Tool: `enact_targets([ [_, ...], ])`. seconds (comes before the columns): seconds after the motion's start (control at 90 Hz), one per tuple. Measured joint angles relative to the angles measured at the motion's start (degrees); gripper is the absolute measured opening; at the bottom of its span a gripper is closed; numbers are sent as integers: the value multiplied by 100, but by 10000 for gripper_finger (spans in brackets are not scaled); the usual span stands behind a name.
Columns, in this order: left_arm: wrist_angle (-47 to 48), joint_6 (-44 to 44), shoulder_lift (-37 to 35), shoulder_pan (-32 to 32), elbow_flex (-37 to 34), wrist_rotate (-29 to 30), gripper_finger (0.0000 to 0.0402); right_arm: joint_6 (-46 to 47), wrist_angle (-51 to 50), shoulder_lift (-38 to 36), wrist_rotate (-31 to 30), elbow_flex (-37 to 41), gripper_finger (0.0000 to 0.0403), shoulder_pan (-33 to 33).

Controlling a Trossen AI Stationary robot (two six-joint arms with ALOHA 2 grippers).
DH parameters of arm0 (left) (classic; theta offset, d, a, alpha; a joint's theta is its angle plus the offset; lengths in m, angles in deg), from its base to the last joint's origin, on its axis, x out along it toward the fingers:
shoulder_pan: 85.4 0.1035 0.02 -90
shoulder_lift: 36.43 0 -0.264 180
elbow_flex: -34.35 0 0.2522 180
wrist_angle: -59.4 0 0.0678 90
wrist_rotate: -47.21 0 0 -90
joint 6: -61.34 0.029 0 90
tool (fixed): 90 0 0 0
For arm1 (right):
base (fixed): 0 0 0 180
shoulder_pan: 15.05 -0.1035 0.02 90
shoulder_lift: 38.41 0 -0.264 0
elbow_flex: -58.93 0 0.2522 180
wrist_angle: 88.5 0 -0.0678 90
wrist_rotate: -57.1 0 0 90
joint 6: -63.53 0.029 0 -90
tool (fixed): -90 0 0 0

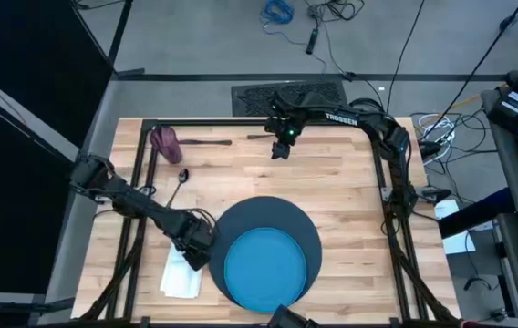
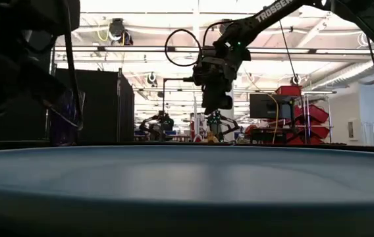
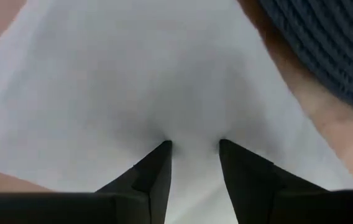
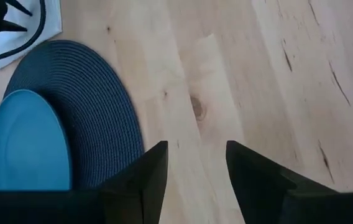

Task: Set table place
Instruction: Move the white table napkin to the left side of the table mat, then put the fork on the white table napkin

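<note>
The dark blue round mat point(image 1: 303, 228) lies on the table's near middle, and the bright blue plate point(image 1: 264, 269) rests on it. Left of the mat the white folded napkin point(image 1: 179, 276) lies flat on the wood. My left gripper point(image 1: 197, 246) is open and points down at the napkin point(image 3: 133, 74), its fingertips at the cloth. A spoon point(image 1: 179, 182) lies farther back on the left. The purple cup point(image 1: 163, 138) and two long pieces of cutlery point(image 1: 209, 142) lie near the far edge. My right gripper point(image 1: 282, 141) hangs open over bare wood point(image 4: 195, 148) near that edge. My left gripper comes at the napkin from above, its two open fingertips point(image 3: 164, 149) standing apart on the middle of the cloth point(image 3: 192, 140), which lies flat on the table. Whether the tips press on the cloth or hover just over it, I cannot tell.
A black metal frame point(image 1: 140, 182) runs along the table's edges. Bare wood point(image 1: 341, 173) lies between the mat and the far right corner. In the low view the plate's rim point(image 2: 187, 178) fills the foreground, with my right gripper point(image 2: 214, 99) hanging above the table behind it.
</note>
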Motion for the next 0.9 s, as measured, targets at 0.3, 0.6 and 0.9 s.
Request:
enact_targets([
  [0.3,2265,810,-4,119,1380,1242,123,-120,8,0,-20,0,148,0],
  [0.6,3022,1520,-230,144,2165,3588,123,-1264,-956,-211,-496,0,148,55],
  [0.9,2786,1633,-1504,466,2151,6135,123,-1714,-1668,-1171,-256,46,148,258],
])
